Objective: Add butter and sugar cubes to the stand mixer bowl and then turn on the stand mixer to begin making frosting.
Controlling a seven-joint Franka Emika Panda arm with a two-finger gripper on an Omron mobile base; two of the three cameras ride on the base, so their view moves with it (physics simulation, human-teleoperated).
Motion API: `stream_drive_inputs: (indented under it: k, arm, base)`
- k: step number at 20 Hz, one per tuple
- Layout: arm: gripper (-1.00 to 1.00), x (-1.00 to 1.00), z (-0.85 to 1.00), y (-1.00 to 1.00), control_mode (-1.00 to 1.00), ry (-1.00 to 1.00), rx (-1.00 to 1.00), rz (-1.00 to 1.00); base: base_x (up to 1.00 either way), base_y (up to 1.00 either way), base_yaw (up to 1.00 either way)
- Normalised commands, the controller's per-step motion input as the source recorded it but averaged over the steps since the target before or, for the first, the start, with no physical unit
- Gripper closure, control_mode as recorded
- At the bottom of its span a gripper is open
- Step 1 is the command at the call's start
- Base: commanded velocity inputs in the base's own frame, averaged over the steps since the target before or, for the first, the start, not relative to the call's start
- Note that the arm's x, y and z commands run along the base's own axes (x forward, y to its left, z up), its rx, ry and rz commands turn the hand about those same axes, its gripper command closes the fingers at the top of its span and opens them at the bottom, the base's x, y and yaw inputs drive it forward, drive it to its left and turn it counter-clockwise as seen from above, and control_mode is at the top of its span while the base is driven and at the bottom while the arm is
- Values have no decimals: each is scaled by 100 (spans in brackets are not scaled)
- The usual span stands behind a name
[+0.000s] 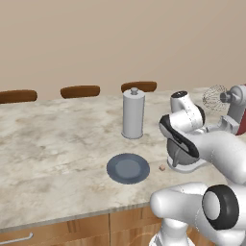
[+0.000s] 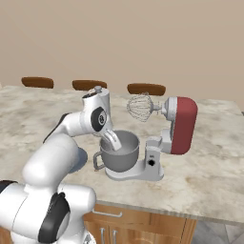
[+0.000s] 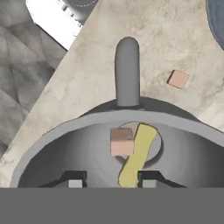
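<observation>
I look down into the grey stand mixer bowl (image 3: 65,148), whose handle (image 3: 127,70) points away from me. Inside it lie the yellowish butter stick (image 3: 136,154) and a tan-pink sugar cube (image 3: 121,141), touching each other. My gripper (image 3: 112,183) hangs just above them, open, with nothing between its fingers. A second sugar cube (image 3: 178,79) rests on the counter beyond the bowl, also visible as a sugar cube (image 1: 162,168) beside the plate. The stand mixer (image 2: 180,125) has its dark red head tilted back and its whisk (image 2: 140,107) raised over the bowl (image 2: 125,159). My gripper (image 2: 113,140) dips into the bowl.
A flat blue-grey plate (image 1: 128,168) lies on the marble counter left of the mixer. A tall grey canister (image 1: 133,114) stands behind it. Brown chair backs (image 1: 79,91) line the counter's far edge. Wooden cabinet fronts (image 1: 57,230) run below the near edge.
</observation>
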Motion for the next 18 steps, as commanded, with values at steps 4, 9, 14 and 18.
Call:
stream_drive_inputs:
  k: [4, 9, 14, 18]
  arm:
    - [-100, -22, 18, 0, -100, -12, 0, 0]
    - [-100, -29, 44, 14, -100, -20, -1, 0]
    - [-100, -25, 35, 56, -100, -17, -4, -1]
    - [-100, -26, 13, 70, -100, -12, -6, -5]
  base:
    - [0, 0, 0]
    - [0, 0, 0]
    - [0, 0, 0]
    - [0, 0, 0]
